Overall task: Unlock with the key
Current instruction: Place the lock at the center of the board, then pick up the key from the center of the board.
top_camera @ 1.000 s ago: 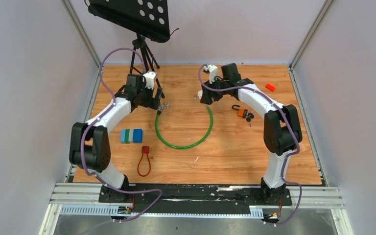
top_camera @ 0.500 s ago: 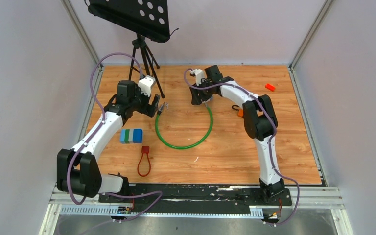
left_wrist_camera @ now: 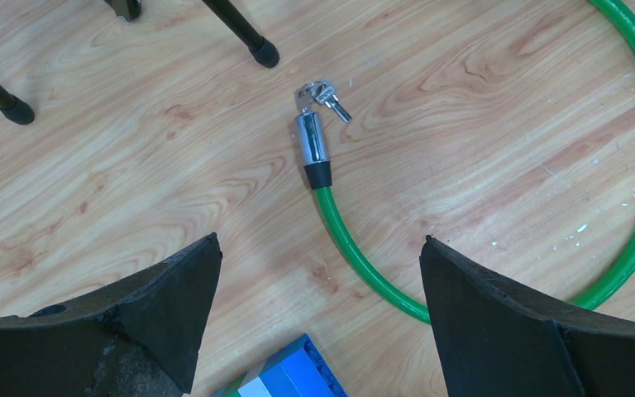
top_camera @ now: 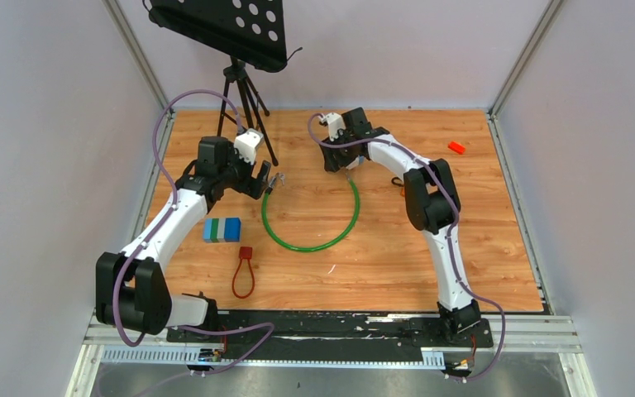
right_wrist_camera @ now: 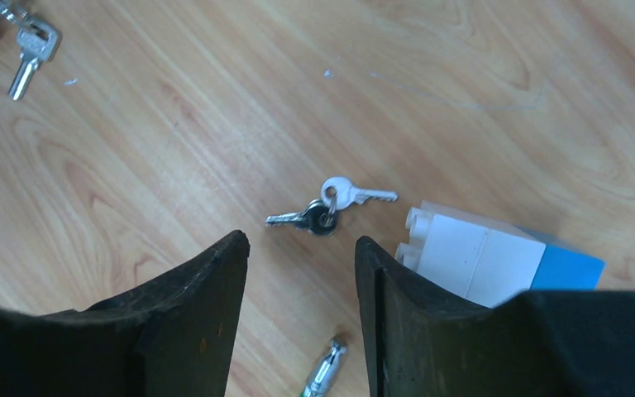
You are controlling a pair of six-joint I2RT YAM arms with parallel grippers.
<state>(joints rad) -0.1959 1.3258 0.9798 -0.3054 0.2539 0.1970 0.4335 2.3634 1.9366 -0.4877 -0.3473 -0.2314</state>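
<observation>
Gripping nothing w/ L gripper (left_wrist_camera: 318,246), spread wide above chrome lock barrel (left_wrist_camera: 312,145) of green cable (left_wrist_camera: 352,248). Same w/ R gripper (right_wrist_camera: 299,244): half-spread, empty, over loose key pair (right_wrist_camera: 325,212) lying on tabletop (right_wrist_camera: 504,99) beside white/blue block (right_wrist_camera: 471,256).

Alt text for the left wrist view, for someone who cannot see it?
The left gripper hangs open above a green plastic-coated cable lock on the wooden table; small silver keys lie at the tip of its chrome cylinder end. Beyond stand black tripod feet, and a blue and green toy block shows at the bottom edge.
</observation>
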